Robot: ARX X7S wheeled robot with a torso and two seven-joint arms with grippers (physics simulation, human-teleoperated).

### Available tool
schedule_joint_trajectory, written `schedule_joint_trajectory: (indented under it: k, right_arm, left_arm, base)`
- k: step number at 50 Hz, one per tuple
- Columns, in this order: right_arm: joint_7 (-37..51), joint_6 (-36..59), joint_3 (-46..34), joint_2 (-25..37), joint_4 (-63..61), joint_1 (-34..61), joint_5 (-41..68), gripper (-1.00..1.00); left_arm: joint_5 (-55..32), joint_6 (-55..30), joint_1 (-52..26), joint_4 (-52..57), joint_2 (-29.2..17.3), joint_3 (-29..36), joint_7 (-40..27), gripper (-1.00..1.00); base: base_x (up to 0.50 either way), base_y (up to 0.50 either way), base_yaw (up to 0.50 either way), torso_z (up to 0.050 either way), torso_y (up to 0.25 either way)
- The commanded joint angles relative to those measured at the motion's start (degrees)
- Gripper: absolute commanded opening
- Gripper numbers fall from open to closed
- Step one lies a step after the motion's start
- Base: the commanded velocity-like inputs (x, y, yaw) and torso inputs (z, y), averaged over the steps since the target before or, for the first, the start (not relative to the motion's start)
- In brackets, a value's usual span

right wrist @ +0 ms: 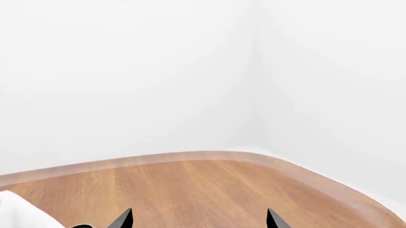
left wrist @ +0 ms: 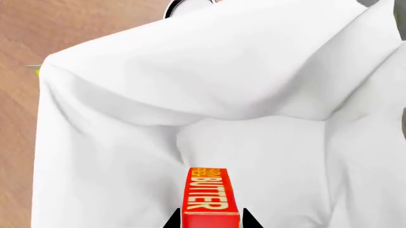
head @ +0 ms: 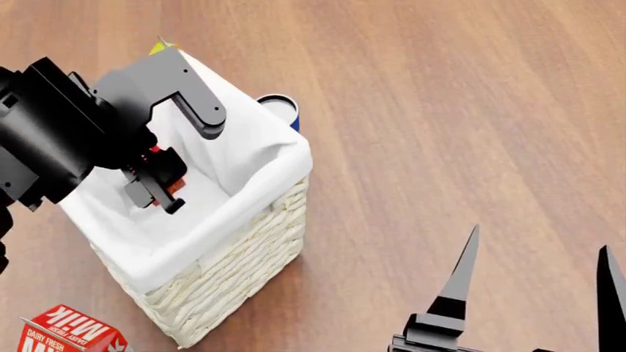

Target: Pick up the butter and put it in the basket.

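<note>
Left tool (head: pixel 161 187) grips butter (left wrist: pixel 209 192), seemingly inside basket (head: pixel 234 264).

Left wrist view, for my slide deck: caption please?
Left gripper holds the butter above the basket and its white liner.

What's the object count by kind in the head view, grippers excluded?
Butter carton: 1
Milk carton: 1
Basket: 1
Blue-and-white round container behind the basket: 1
Yellow-tipped item behind the basket, kind unclear: 1
Total: 5
</note>
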Motion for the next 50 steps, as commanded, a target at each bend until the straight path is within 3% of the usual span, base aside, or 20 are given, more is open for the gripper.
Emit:
schedule_joint_trajectory:
  k: [1, 17, 18, 41, 47, 50]
  right_arm:
    - [0.2, 0.1, -0.1, 0.1, 0.0, 0.0, 0.0, 1.00]
    - [0.3, 0.0, -0.2, 0.4, -0.2, 0.1, 0.1, 1.00]
    - [0.4, 0.0, -0.2, 0.4, -0.2, 0.1, 0.1, 1.00]
    - [0.6, -0.2, -0.2, 0.7, -0.5, 0.0, 0.4, 1.00]
    - [0.7, -0.1, -0.5, 0.7, -0.5, 0.1, 0.4, 1.00]
    - [0.8, 0.3, -0.6, 0.7, -1.0, 0.3, 0.5, 1.00]
  left_arm:
    - [1.4, 2.4, -0.3, -2.8, 1.3, 0.4, -0.7, -1.00]
    - [0.3, 3.3, -0.2, -3.2, 1.4, 1.1, -1.2, -1.00]
    - [0.1, 3.2, -0.2, -3.1, 1.4, 1.0, -1.3, 1.00]
    - [-0.5, 1.6, -0.4, -0.2, -0.2, 1.6, -2.0, 1.00]
    - [-1.1, -2.6, -0.6, 7.3, -3.4, 1.7, -3.6, 1.00]
    - [-2.2, -7.2, -1.2, 16.3, -7.0, 1.3, -5.2, 1.00]
  base:
    - [0.00, 0.00, 0.00, 0.000, 0.000]
    - [0.00, 0.00, 0.00, 0.001, 0.001]
    - [0.00, 0.00, 0.00, 0.000, 0.010]
    - [0.00, 0.00, 0.00, 0.000, 0.000]
    - [0.00, 0.00, 0.00, 0.000, 0.000]
    - [0.00, 0.00, 0.00, 0.000, 0.000]
